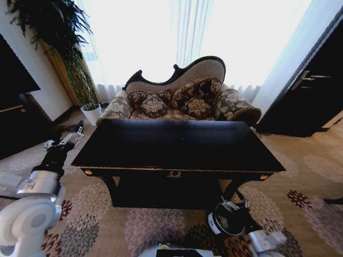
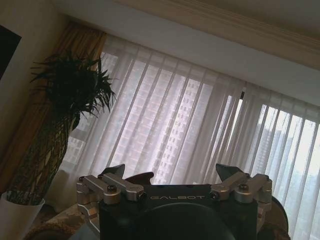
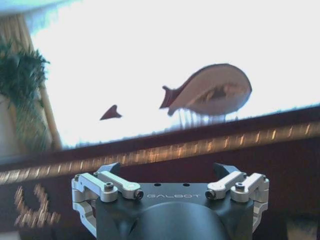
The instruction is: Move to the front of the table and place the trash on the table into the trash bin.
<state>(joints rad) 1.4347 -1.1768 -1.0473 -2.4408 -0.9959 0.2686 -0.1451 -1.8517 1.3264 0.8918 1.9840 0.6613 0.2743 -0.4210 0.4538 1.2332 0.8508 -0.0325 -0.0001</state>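
The glossy black table (image 1: 177, 144) with gold trim and a ring-pull drawer stands straight ahead of me. The trash is out of view. My left gripper (image 1: 69, 138) hovers off the table's left end, open and empty, and in its own wrist view the left gripper (image 2: 172, 172) points at the curtains. My right gripper (image 1: 231, 205) is low, in front of the table's right leg, open and empty. The right wrist view shows the right gripper (image 3: 168, 169) facing the gold-trimmed table edge (image 3: 200, 147). A dark round thing with a pale rim, seemingly the trash bin (image 1: 213, 224), sits just under that arm, partly hidden.
A patterned sofa (image 1: 177, 99) stands right behind the table. A white plant pot (image 1: 91, 112) with a tall plant is at the back left, beside a dark low cabinet (image 1: 13, 112). A dark door (image 1: 311, 91) is at the right. Patterned carpet (image 1: 150, 225) lies open in front.
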